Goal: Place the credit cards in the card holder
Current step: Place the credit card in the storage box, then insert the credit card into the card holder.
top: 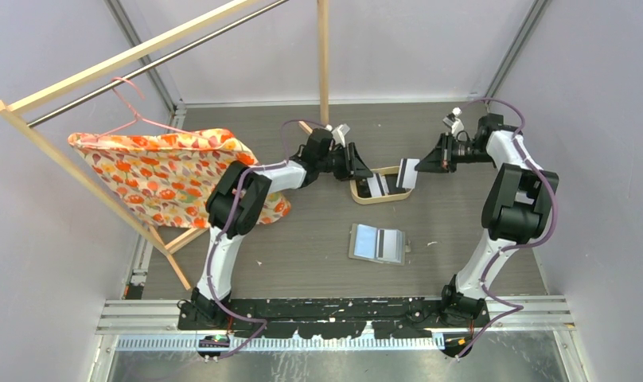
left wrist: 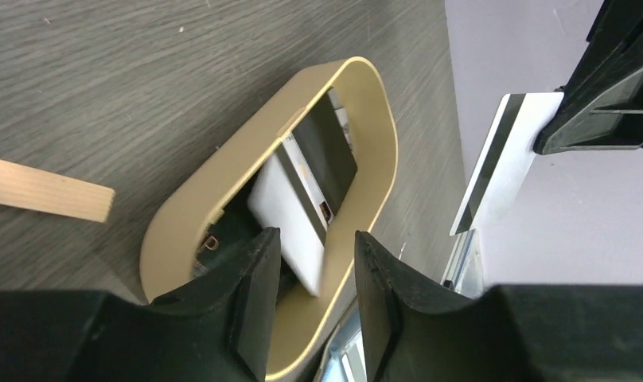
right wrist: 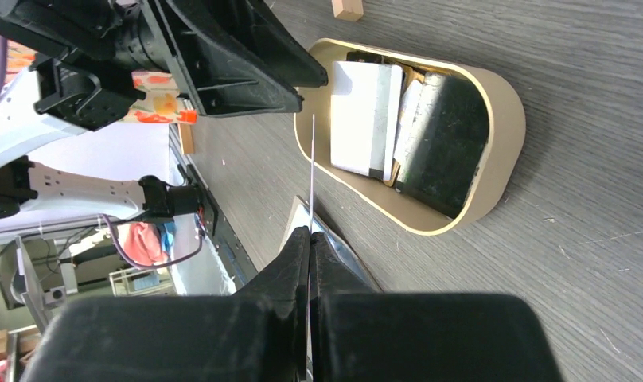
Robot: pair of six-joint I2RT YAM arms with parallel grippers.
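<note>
The card holder [top: 376, 243] lies open on the table in front of the arms. An oval wood-rimmed tray [top: 358, 196] behind it holds a whitish credit card [left wrist: 290, 215] and a dark one [left wrist: 326, 147]. My left gripper [top: 360, 165] is open at the tray's left end, its jaws [left wrist: 314, 270] just above the whitish card's corner and holding nothing. My right gripper [top: 420, 165] is shut on a white card with a dark stripe [top: 407, 173], held above the tray's right end. That card shows edge-on in the right wrist view [right wrist: 311, 175].
A wooden clothes rack with a floral fabric [top: 167, 171] on a pink hanger stands at the left. Its upright post [top: 324, 64] rises just behind the tray, and a wooden foot [left wrist: 48, 189] lies near the tray's left side. Walls close the back and sides.
</note>
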